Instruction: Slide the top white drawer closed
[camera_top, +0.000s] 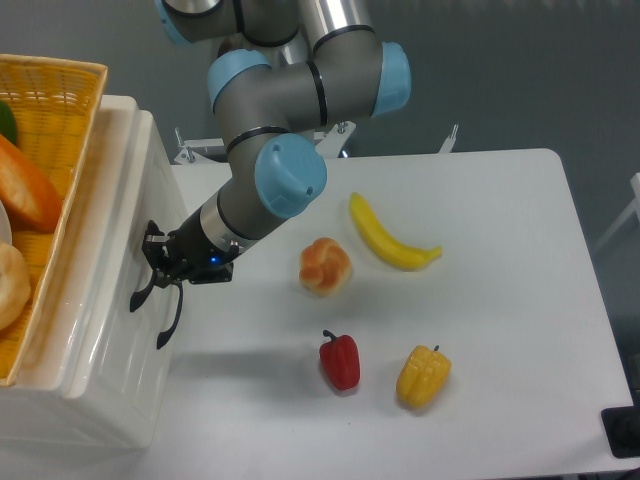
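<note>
Now the black two-finger gripper (158, 262) presses against the black curved handle (160, 305) of the glossy white plastic drawer (120, 300), which sits nearly flush at the white surface's (500, 260) left edge; how far its fingers part cannot be told.

Grey cylinder links on this arm (285, 95), polished silver tube up at twelve o'clock, and three round light-blue caps capping the joints, the biggest one facing us dead centre on the near joint. Down toward eight o'clock the wrist narrows into a silver ring, then a black section with a small blue light glowing on it. At the tip sits the hand (152, 262), all black, short dark fingers (150, 247) with blocky little fittings behind them, too small and dark to read any screws or markings.
</note>
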